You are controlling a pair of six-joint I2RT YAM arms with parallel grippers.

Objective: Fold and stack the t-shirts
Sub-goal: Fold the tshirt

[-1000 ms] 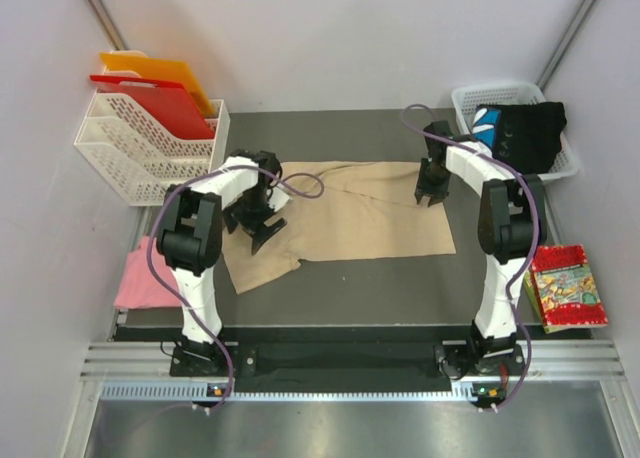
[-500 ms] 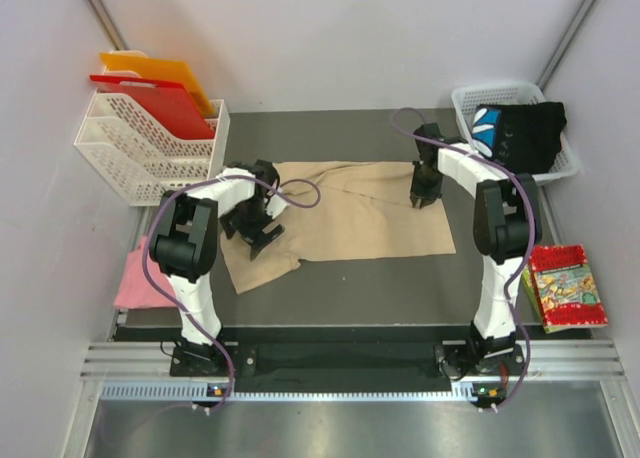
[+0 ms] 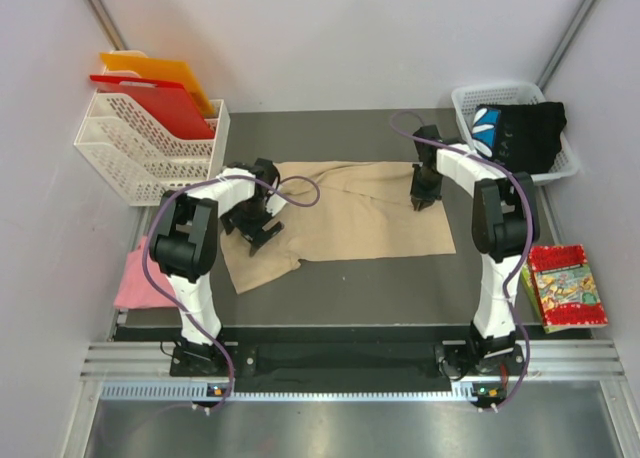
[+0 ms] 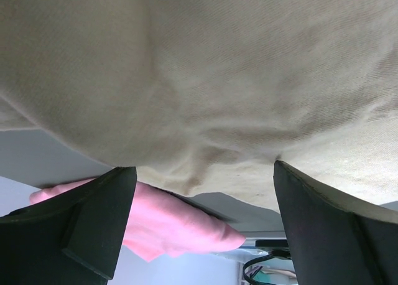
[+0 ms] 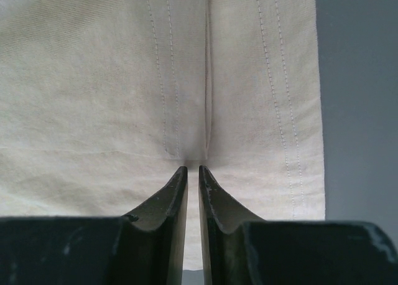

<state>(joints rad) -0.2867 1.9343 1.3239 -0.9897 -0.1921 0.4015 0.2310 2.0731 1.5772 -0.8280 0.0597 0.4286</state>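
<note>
Right wrist: right jaws hover nearly shut over beige t-shirt [image 5: 99, 79].

Pale walls [image 3: 350, 38] enclose a dark table [image 3: 380, 288] — evenly lit.

- The beige t-shirt [image 3: 340, 213] is showing plain tan, centre frame.
- The pink t-shirt [image 3: 140, 278] is peeking plain pink, lower left.
- The black t-shirt [image 3: 530, 128] is flashing blue-and-white print, upper right.
- The red board [image 3: 165, 108] and orange board [image 3: 160, 70] are glowing, upper left.
</note>
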